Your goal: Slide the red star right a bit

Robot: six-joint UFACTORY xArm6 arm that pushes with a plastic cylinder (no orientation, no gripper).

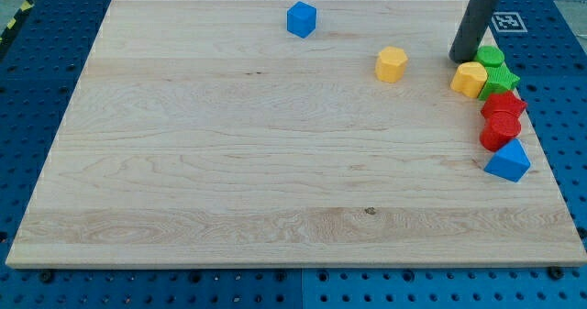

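Note:
The red star (503, 106) lies near the board's right edge, in a tight cluster of blocks. A red cylinder-like block (500, 131) touches it just below. A green star (501, 80) sits just above it, with a green block (491, 55) above that. A yellow block (469, 79) lies at the cluster's upper left. A blue triangular block (508, 161) sits at the cluster's bottom. My tip (459, 58) rests on the board just above the yellow block and left of the green block, up and left of the red star.
A yellow hexagonal block (392, 63) lies left of the tip. A blue cube (301, 19) sits near the top edge. The wooden board (229, 162) lies on a blue pegboard; its right edge runs close to the cluster.

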